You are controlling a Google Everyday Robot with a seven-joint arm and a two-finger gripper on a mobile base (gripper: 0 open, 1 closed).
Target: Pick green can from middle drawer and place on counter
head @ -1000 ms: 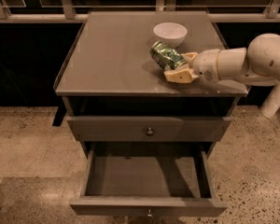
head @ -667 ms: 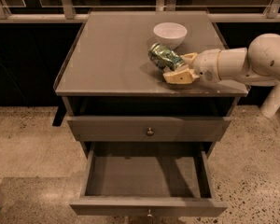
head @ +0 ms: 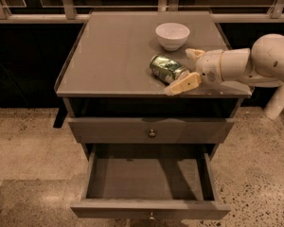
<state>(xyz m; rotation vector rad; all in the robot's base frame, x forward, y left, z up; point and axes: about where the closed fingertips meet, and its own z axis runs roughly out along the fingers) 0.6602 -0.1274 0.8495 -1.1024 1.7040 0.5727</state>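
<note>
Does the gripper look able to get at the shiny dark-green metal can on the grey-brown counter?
Likely yes: the gripper, open, straddles one end of the green can on the counter, nothing between them.

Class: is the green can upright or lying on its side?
On its side: the green can lies lengthwise on the counter, between the gripper's open fingers.

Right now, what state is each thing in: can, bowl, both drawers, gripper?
green can: lying on its side on the counter.
white bowl: upright, apart from the can.
middle drawer: pulled open, nothing in it.
upper drawer: partly open.
gripper: open, over the counter, fingers either side of the can's end.
</note>
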